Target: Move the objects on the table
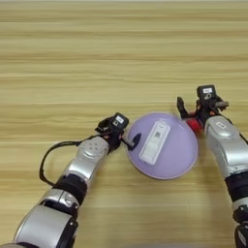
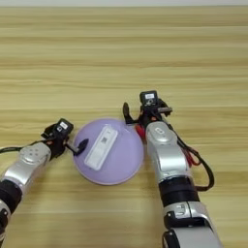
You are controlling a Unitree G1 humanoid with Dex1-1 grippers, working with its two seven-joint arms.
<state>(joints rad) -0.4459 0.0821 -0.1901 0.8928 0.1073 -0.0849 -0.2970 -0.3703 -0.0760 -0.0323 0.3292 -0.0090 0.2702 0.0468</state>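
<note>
Low in the centre of the frame, on the light-wood desk point(image 1: 97, 58), lies the round lilac plate point(image 1: 174, 157), and the flat white remote-like bar point(image 1: 155, 142) rests on it, tilted, a little left of the plate's middle. The left gripper point(image 1: 127, 137) sits at the plate's left rim, one black fingertip reaching just over the edge towards the bar; the fingers look parted, with nothing between them. The right gripper point(image 1: 193, 112) stands at the plate's upper right rim, its fingers spread open beyond the small red cube point(image 1: 194, 124), which lies on the desk touching or just beside the rim. Whether the fingers touch the cube I cannot tell. The short blue stick is not visible in either view.

The step in hand appears to be the left gripper taking the bar. To do it well, the fingers should come down evenly on both sides of the bar and close squarely on flat faces, not on a corner, so it does not squirt sideways. The plate is close, so the inner finger needs care not to catch the rim and shove the plate and the bar on it. The right gripper would do best holding off from the rim meanwhile.
</note>
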